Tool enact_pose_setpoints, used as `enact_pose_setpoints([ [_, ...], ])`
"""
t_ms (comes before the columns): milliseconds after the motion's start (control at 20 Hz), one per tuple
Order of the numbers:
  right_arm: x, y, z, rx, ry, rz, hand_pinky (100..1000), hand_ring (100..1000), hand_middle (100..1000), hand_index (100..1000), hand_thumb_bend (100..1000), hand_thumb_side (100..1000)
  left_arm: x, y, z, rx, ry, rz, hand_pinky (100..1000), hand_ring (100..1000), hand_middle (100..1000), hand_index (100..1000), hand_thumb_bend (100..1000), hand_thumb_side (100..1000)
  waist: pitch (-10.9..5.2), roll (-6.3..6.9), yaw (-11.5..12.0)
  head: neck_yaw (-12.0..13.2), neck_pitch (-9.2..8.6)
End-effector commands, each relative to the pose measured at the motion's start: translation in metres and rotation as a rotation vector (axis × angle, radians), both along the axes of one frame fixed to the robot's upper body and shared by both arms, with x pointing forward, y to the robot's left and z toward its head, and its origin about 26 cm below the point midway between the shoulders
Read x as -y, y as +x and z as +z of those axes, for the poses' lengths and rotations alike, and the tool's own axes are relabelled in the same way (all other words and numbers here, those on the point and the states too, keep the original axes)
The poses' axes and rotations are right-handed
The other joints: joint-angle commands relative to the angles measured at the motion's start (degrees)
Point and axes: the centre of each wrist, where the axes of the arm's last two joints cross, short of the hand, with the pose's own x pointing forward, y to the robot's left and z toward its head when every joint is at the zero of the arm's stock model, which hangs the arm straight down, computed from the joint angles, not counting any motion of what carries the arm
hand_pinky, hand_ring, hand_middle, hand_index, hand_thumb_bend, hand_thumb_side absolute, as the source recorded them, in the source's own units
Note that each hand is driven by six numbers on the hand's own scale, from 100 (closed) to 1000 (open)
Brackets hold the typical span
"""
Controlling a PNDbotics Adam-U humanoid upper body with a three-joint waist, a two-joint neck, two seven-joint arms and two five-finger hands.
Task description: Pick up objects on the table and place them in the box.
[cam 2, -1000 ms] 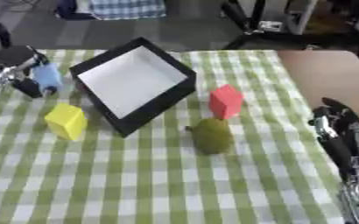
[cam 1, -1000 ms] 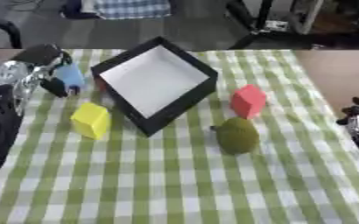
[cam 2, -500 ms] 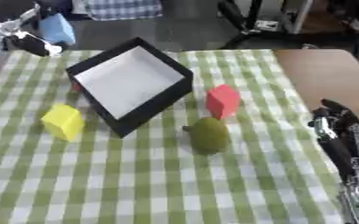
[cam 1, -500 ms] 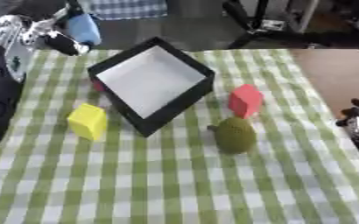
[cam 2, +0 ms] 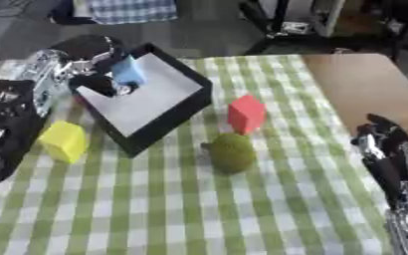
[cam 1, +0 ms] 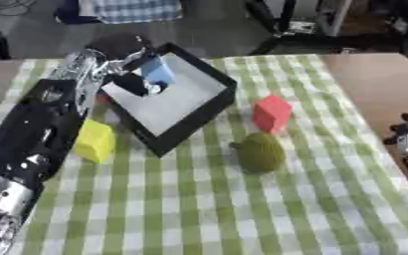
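The left hand (cam 1: 125, 69) and its arm hang over the black box (cam 1: 209, 112), blocking its left side. Right of the box, the red block (cam 1: 271, 113) and green fruit (cam 1: 259, 152) stand close together; cloth beyond them lies open.

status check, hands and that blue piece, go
Left hand shut on blue block, over the box. Right hand idle at right edge. Nothing blocking the drop.

Checked cloth (cam 1: 199, 199) covers the table; box (cam 1: 209, 117) looks matt.

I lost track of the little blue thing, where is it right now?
The blue object is held in the left robot hand, over the far left part of the black box, up and left of the red block.
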Motion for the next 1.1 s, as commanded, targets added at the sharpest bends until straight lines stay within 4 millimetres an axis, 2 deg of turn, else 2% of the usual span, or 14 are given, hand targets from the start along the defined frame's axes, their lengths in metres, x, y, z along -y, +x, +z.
enact_pose_setpoints([
  [50,0.003,0.002,0.007,0.019,-0.013,0.002,828,575,619,807,100,522,-0.026,0.002,0.021,0.044,-0.023,0.036,804,772,830,954,834,911,-0.91,-0.22,0.35,-0.41,-0.11],
  [150,0.004,0.002,0.007,0.018,-0.015,0.001,828,575,619,807,100,522,-0.041,0.000,0.028,0.049,-0.052,0.045,807,772,840,961,808,907,-1.02,-0.15,0.68,-0.59,-0.11],
  [250,0.004,0.001,0.007,0.017,-0.016,-0.002,828,575,619,807,100,522,-0.055,-0.002,0.038,0.052,-0.083,0.035,786,730,783,941,713,871,-1.09,-0.13,1.00,-0.71,-0.11],
  [400,0.006,0.001,0.007,0.015,-0.020,-0.006,828,575,619,807,100,521,-0.081,-0.011,0.060,0.007,-0.090,-0.019,779,701,733,915,509,742,-1.14,-0.02,1.47,-0.95,-0.11],
  [500,0.008,0.000,0.007,0.013,-0.025,-0.012,828,575,619,807,100,522,-0.098,-0.018,0.074,-0.054,-0.081,-0.059,776,684,687,891,443,661,-1.25,0.23,1.93,-1.15,-0.11],
  [750,0.009,-0.001,0.006,0.009,-0.034,-0.014,828,575,619,807,100,521,-0.126,-0.035,0.093,-0.266,0.030,-0.121,781,706,708,894,479,589,-1.58,0.78,2.83,-1.75,-0.11],
  [900,0.011,-0.001,0.007,0.006,-0.040,-0.020,828,575,619,807,100,520,-0.129,-0.041,0.090,-0.386,0.121,-0.153,789,733,744,908,566,618,-1.68,0.97,3.04,-2.09,-0.11],
  [1100,0.012,-0.001,0.007,0.005,-0.044,-0.021,828,574,619,807,100,520,-0.123,-0.045,0.070,-0.462,0.223,-0.210,797,755,776,925,655,659,-1.68,1.13,3.05,-2.23,-0.11],
])
